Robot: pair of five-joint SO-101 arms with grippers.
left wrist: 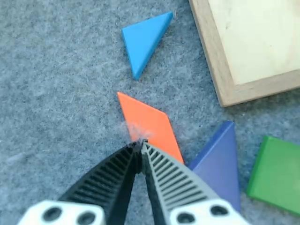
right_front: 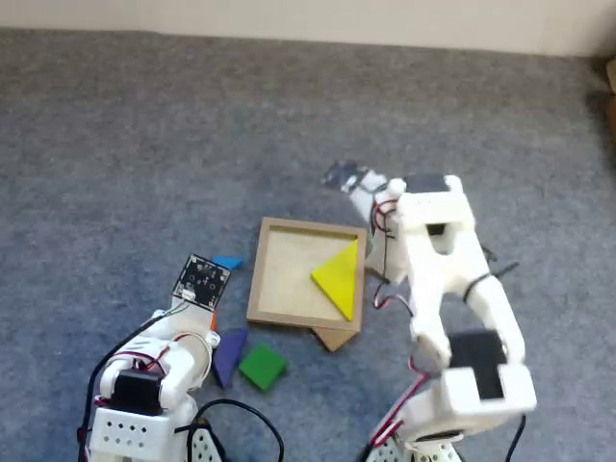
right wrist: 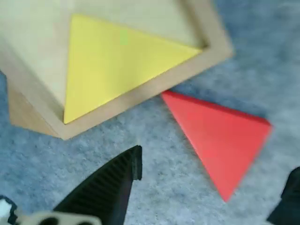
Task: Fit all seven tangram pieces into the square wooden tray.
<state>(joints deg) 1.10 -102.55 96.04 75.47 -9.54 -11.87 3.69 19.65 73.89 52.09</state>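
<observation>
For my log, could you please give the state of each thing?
wooden tray, mostly unfilled
yellow triangle, in tray
red triangle, outside tray
orange parallelogram, outside tray
light blue triangle, outside tray
purple triangle, outside tray
green square, outside tray
tan piece, partly hidden by tray
left gripper, shut
right gripper, open

I noted: tray [right_front: 258, 277] looked pale bare wood, matt. Table cover [right_front: 115, 144] grey fuzzy felt. Yellow triangle [right wrist: 108, 65] smooth, matt. Left gripper [left wrist: 141, 146] ridged black plastic.
</observation>
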